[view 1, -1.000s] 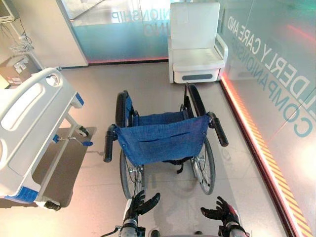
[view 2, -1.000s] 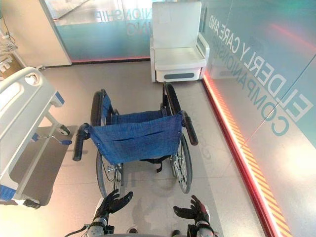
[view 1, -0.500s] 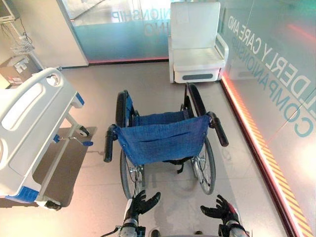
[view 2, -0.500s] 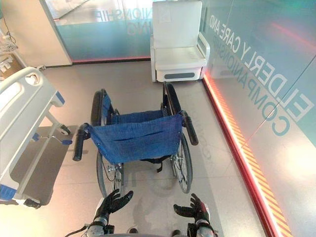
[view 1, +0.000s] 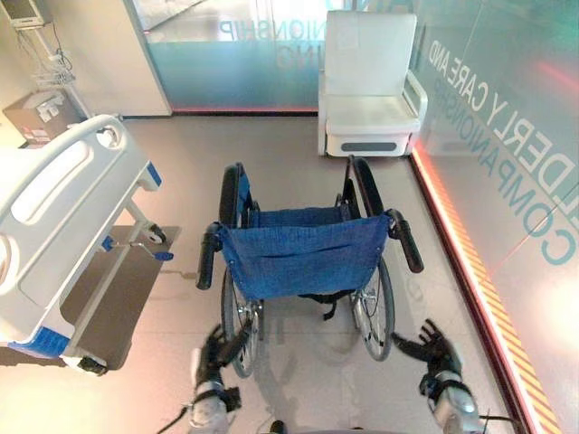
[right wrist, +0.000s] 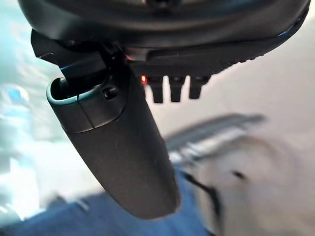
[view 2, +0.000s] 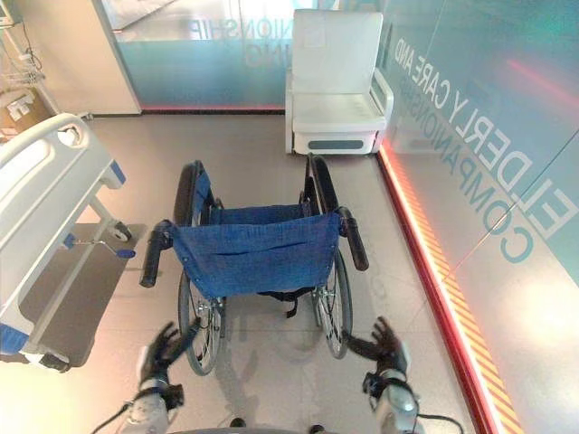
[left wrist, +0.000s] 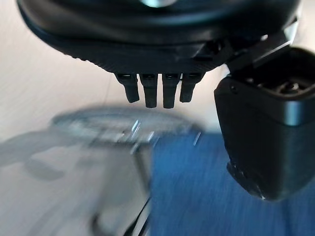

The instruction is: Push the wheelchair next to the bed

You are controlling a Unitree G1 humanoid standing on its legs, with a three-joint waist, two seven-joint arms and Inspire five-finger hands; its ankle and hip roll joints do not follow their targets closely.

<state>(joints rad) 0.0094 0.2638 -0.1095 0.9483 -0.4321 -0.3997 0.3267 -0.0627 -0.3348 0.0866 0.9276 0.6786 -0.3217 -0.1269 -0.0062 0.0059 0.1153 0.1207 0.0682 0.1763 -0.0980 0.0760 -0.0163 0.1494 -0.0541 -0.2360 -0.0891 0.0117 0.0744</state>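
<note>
Blue fabric sling-back wheelchair (view 1: 303, 262) with black armrests and spoked steel wheels, parked mid-floor, back toward the robot, seat facing a white padded armchair (view 1: 371, 86) against the far glass wall. White plastic-railed hospital bed (view 1: 54, 217) off to the robot's left, well apart from the chair, grey floor between. Glass partition with an orange floor strip (view 1: 470, 262) along the right. Left hand (view 1: 215, 353) low behind the left rear wheel, fingers straight and spread, gripping nothing; own wrist view confirms fingers extended (left wrist: 156, 91), blue cloth and wheel rim past them. Right hand (view 1: 432, 348) low beside the right rear wheel, fingers likewise open and empty; wrist view shows thumb and straight fingers (right wrist: 174, 91), blue cloth beyond. Both hands below and short of the two black rubber push grips (view 1: 208, 256) (view 1: 405, 246), no contact yet. Handling, judged: rigid steel frame, moderately heavy but free-rolling on smooth tile if brakes are off; brake state not discernible. Front casters likely to swivel, so uneven pushing would probably yaw the chair. Sling back soft and yielding, poor place to press; wheels and spokes unsafe for fingers. Best hold: the two push grips, one per hand, fingers wrapped. Turn to the left needed to bring it alongside the bed; risk of clipping the bed's foot-end frame and caster (view 1: 90, 366).
</note>
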